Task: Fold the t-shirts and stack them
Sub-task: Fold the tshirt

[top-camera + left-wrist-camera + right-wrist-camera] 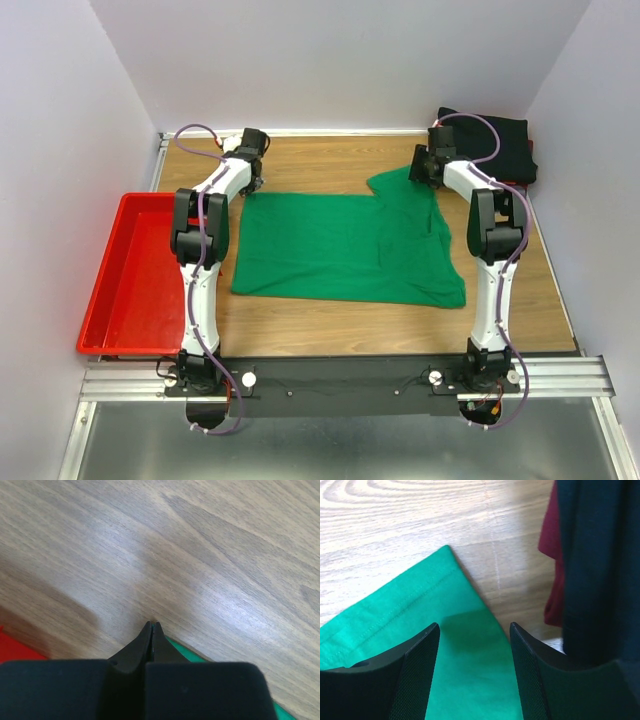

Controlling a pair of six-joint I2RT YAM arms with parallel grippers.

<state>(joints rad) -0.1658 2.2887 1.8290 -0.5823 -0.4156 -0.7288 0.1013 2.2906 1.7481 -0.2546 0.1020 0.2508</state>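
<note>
Okay: wooden table [330, 320], pale walls [330, 60] on three sides, red tray [130, 290] at the left edge. Green t-shirt [340, 250] spread mid-table, right side rumpled; black t-shirt [505, 145] at the far right corner. Only the right wrist view clearly shows the dark red t-shirt [552, 555] peeking out beside the black. Left gripper [151, 627] fingers pressed together at the green edge; cloth between them unclear. Right gripper [474, 626] fingers spread over the green.

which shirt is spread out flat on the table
The green shirt, spread flat in the middle; the black shirt and dark red shirt sit piled together at the far right corner.
</note>
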